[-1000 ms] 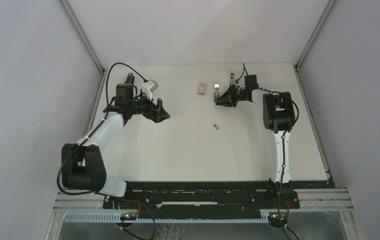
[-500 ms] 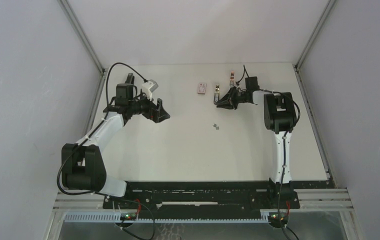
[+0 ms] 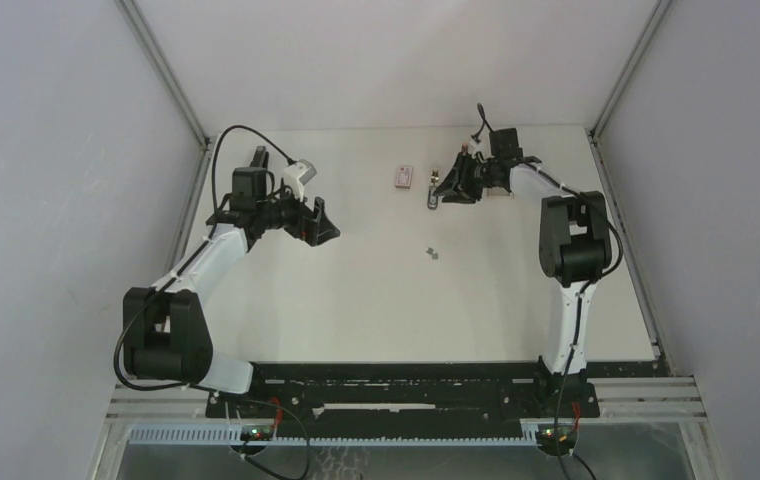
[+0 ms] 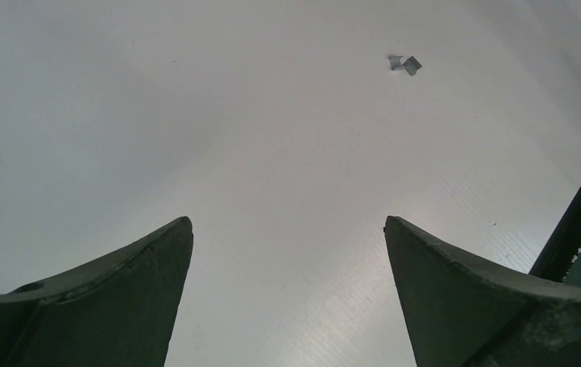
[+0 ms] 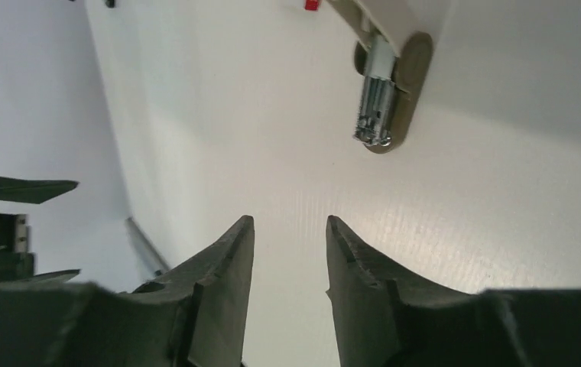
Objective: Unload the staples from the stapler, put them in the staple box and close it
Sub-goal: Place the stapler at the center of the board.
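Observation:
The stapler (image 3: 434, 190) lies at the back of the table; in the right wrist view only its end shows, a dark brown base with a silvery magazine (image 5: 379, 103) on it. My right gripper (image 3: 453, 186) (image 5: 289, 220) hovers just short of that end, jaws a little apart with nothing between them. A few loose staples (image 3: 432, 253) (image 4: 405, 64) lie on the white table at mid-depth. My left gripper (image 3: 322, 226) (image 4: 287, 222) hangs wide open and empty over the left half, well away from the staples.
A small pink-and-white flat box (image 3: 405, 177) lies just left of the stapler. Grey walls and metal frame posts close in the table (image 3: 356, 300) at the back and on both sides.
My right gripper has opened wider and has risen, staying close to the stapler. The left arm has not moved.

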